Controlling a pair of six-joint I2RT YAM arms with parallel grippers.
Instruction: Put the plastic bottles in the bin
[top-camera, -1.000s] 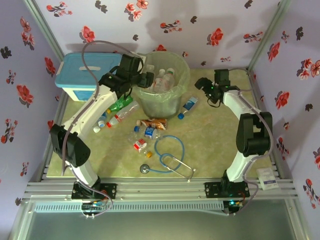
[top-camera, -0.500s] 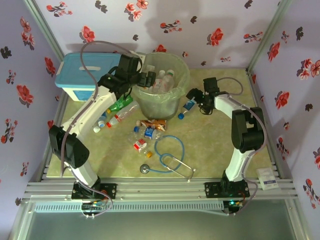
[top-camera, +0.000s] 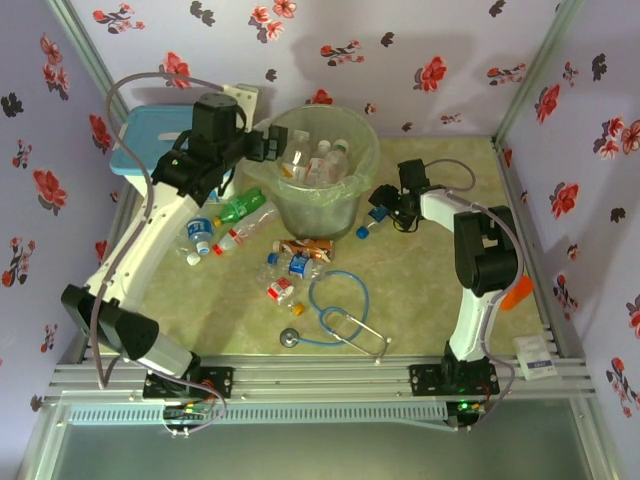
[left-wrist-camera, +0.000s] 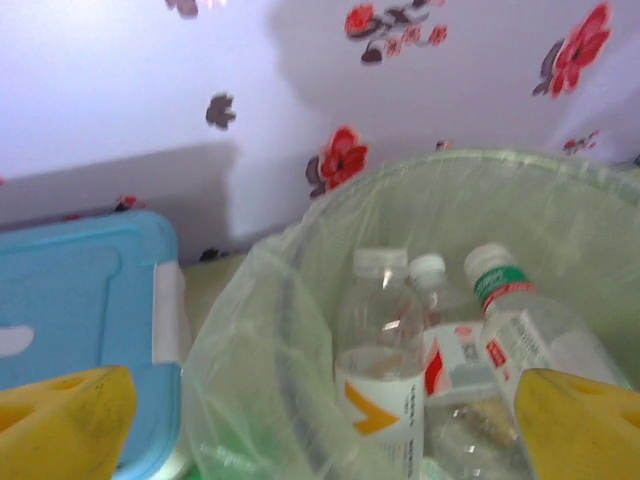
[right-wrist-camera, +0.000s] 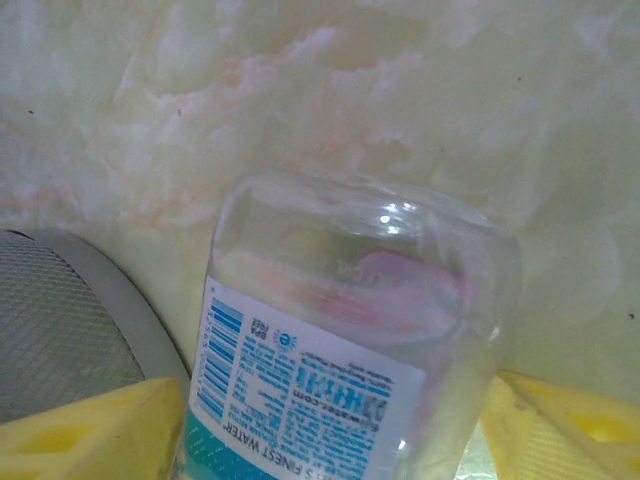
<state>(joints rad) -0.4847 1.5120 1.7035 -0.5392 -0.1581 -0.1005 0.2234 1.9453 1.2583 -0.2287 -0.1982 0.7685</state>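
**Right claw astride a bottle beside the bin; a slip was my main worry**

Nearest me, the stethoscope (top-camera: 338, 318) lay looped on the table (top-camera: 430, 290), just beside the loose bottles (top-camera: 284, 290). I judged its tubing could get dragged along when a claw came for those bottles.

Further out, the right claw (top-camera: 385, 207) was low on the table with one finger on each side of the blue-label bottle (right-wrist-camera: 340, 340), which lay on its side just beside the bin (top-camera: 345, 195). I could not tell whether the fingers were squeezing it or only flanking it. The bottle was smooth and round, so I thought a light or off-centre pinch could let it roll out or drop on the lift. The bin's wall was close enough that a finger might catch it. Its label read "FINEST WATER"; the smaller print was illegible.

Beyond that, the left claw (left-wrist-camera: 322, 425) hung wide and empty at the bin's left rim. I judged that it could snag the loose bag liner (left-wrist-camera: 250, 330). Of the bottles in the bin, one (left-wrist-camera: 380, 350) bore an orange chevron and another (left-wrist-camera: 510, 320) a red-and-white label; the writing on both was too blurred to read.
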